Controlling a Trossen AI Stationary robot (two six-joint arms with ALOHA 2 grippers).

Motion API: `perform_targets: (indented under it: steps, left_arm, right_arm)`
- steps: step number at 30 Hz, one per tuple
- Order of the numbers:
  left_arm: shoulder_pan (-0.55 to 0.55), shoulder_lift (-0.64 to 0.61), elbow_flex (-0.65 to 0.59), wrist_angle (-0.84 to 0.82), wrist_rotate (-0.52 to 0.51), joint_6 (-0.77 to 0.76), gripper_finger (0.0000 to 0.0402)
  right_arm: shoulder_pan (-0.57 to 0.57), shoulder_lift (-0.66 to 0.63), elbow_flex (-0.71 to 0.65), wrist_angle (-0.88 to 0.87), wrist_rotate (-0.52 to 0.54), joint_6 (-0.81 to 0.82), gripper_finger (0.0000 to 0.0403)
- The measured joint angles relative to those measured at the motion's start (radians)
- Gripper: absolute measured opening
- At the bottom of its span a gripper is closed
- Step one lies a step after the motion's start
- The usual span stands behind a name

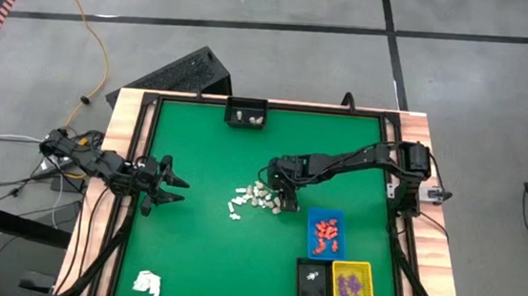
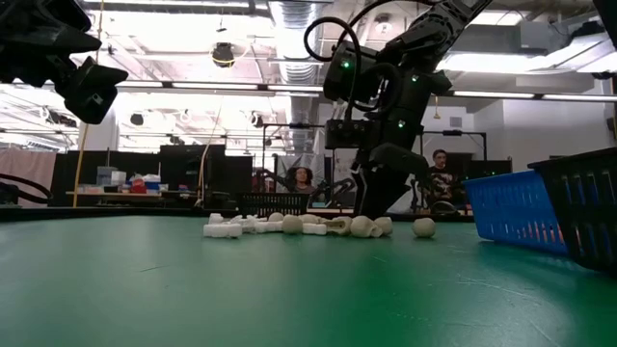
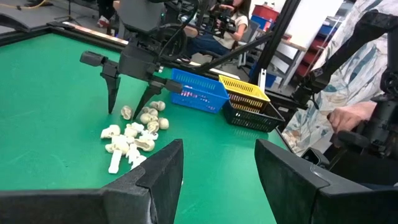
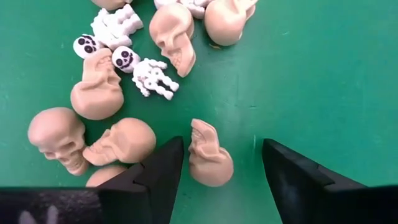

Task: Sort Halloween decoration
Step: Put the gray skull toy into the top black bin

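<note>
Table: green mat [image 1: 206, 258].
Right gripper [image 4: 217, 163]: fingers spread, straddling a cream skull [image 4: 208, 155].
Left gripper [image 1: 171, 185]: released, at the left edge.

Cream skulls [image 4: 174, 36] and white skeletons [image 4: 151, 76] lie heaped mid-table; one cream skull [image 4: 208, 157] sits between my spread right fingers.

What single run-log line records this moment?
right end effector: open, astride cream skull at pile | left end effector: open, waiting at table's left | blue tray: orange pieces
</note>
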Motion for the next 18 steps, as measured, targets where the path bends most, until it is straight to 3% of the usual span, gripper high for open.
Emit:
perform_targets:
  steps: [18]
  left_arm:
    - [0.000,0.000,0.000,-0.001,0.000,0.000,0.0189]
  right_arm:
    - [0.000,0.000,-0.002,-0.004,0.007,0.054,0.0066]
